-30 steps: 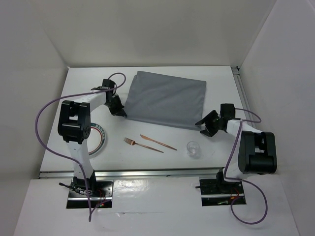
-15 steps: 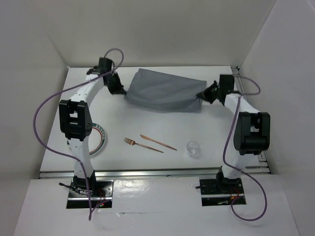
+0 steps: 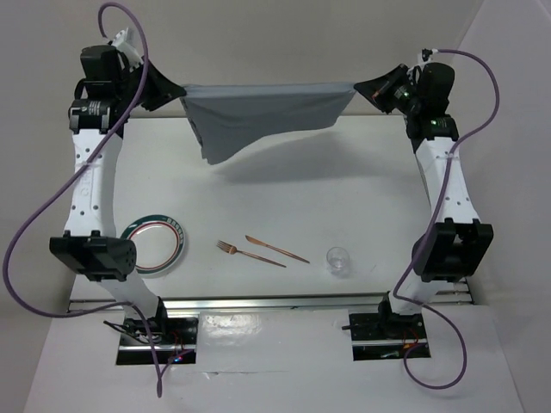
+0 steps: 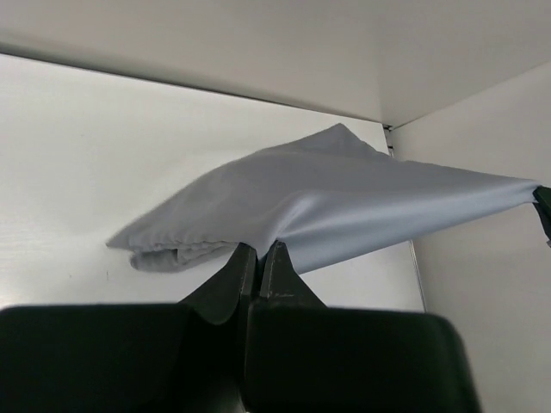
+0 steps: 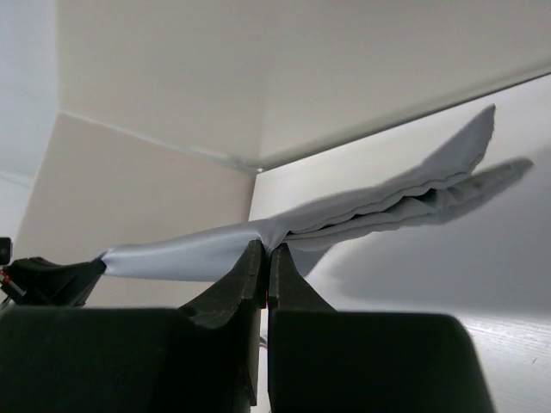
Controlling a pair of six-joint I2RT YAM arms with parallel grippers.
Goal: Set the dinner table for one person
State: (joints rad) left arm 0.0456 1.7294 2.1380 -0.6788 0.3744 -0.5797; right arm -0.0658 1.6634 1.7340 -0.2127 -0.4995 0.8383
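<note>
Both arms lifted cloth (image 3: pixel 258 112) off surface (image 3: pixel 362 206) below; now stretched in air at 12 o'clock, left gripper (image 3: pixel 176 89) and right gripper (image 3: pixel 360 86) jaws clamped on its top corners. Step: spreading. Next: lower it flat, keeping tension.

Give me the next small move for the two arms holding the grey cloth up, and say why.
Probably lower both grippers together, keeping the cloth taut. The left gripper and right gripper each pinch a corner. The cloth hangs above the dinner table, one part sagging, and bare surface lies beneath it, beyond the fork and knife.
</note>
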